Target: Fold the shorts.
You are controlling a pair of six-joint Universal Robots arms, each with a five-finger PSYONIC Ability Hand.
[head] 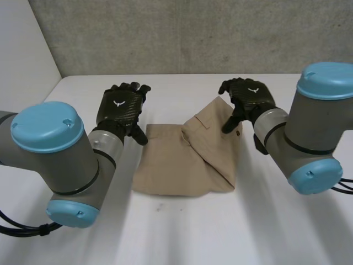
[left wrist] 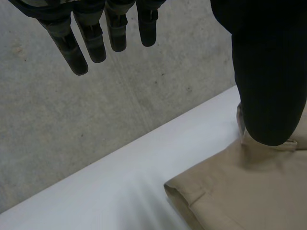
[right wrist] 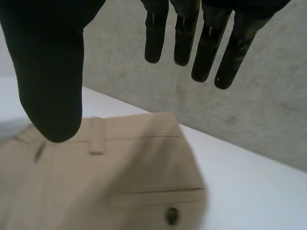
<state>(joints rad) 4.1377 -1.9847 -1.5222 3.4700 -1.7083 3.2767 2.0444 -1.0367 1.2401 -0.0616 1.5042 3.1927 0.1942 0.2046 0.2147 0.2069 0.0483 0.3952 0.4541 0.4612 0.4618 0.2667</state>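
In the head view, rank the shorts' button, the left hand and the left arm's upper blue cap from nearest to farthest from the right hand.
1. Button, on the shorts, by the right hand's thumb.
2. Left hand, across the shorts.
3. Upper blue cap, at the view's left, past that hand.

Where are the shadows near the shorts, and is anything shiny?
Head view: a thin dark shadow runs under the near edge of the shorts on the white table, with no glare there. Left wrist view: a soft grey shadow lies on the table beside a corner of the shorts.
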